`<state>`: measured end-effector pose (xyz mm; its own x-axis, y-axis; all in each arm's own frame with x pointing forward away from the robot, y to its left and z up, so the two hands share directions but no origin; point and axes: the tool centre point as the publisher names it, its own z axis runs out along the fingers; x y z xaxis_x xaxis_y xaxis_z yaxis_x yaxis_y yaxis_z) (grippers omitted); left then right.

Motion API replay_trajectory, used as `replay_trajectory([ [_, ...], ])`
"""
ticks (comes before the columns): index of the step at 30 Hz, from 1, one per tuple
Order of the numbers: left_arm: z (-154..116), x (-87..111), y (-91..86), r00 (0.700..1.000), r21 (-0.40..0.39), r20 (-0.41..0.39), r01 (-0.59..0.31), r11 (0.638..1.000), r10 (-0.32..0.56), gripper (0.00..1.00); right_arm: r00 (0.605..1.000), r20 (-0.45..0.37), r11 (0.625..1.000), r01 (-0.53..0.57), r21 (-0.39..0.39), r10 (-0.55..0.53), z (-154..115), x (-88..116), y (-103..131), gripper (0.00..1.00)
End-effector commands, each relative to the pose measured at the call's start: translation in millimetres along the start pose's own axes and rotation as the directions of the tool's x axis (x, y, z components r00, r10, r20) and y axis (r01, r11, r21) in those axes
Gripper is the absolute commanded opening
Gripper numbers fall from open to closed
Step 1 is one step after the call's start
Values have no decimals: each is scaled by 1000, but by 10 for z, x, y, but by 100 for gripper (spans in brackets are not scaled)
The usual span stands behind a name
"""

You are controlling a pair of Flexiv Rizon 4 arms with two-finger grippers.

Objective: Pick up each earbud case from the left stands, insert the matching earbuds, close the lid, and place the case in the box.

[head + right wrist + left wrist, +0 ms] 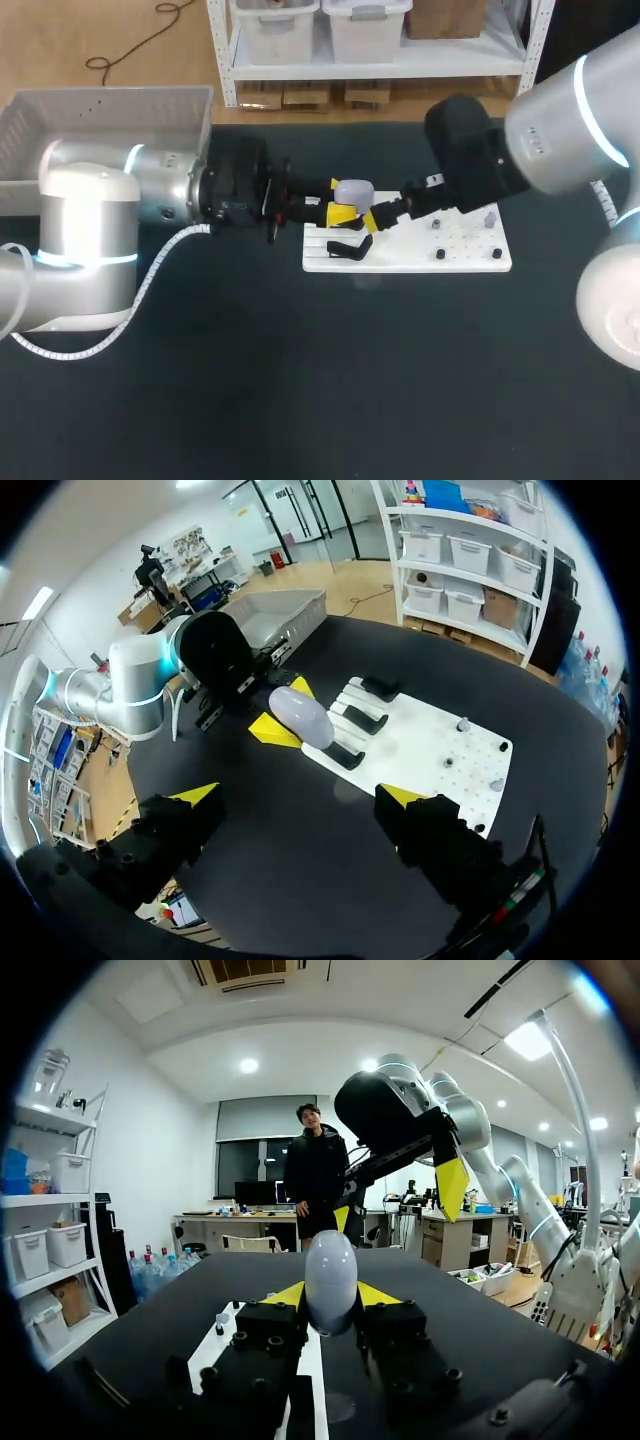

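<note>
Holding steady in the head view: the left gripper (345,207) is clamped on the lavender earbud case (352,189), raised just above the white board's (470,262) left end. The right gripper (378,218) sits close beside the case, over the board. One of the black stands (345,250) lies on the board's left slots, and small earbuds (439,253) sit on its right part. The grey box (110,100) is well left of the board, with no case showing in it (part hidden by the arm).

Left wrist view: both yellow tips pinch the case (331,1280). The right gripper (395,1202) is ahead, fingers spread.

Right wrist view: the right gripper's (300,795) fingers are wide apart and hold nothing. The case (300,717) hangs over the board's (440,750) left end.

Judgement: pickup of one case is done; its lid looks shut. Inserting earbuds, closing and boxing remain.

No writing is legible.
</note>
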<state>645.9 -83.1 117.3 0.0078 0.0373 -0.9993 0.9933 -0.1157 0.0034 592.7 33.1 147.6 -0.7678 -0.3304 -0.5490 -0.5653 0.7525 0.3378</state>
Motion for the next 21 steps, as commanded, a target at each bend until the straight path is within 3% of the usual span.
replay_trajectory([
  [1,1,8,7,1000,1,2,-1,1000,1,0,1000,-14,1000,-2,-14,1,107,-71,-19,100],
  [21,1,8,7,1000,1,2,-1,1000,1,0,999,-20,999,-38,8,38,324,-205,-196,100],
])
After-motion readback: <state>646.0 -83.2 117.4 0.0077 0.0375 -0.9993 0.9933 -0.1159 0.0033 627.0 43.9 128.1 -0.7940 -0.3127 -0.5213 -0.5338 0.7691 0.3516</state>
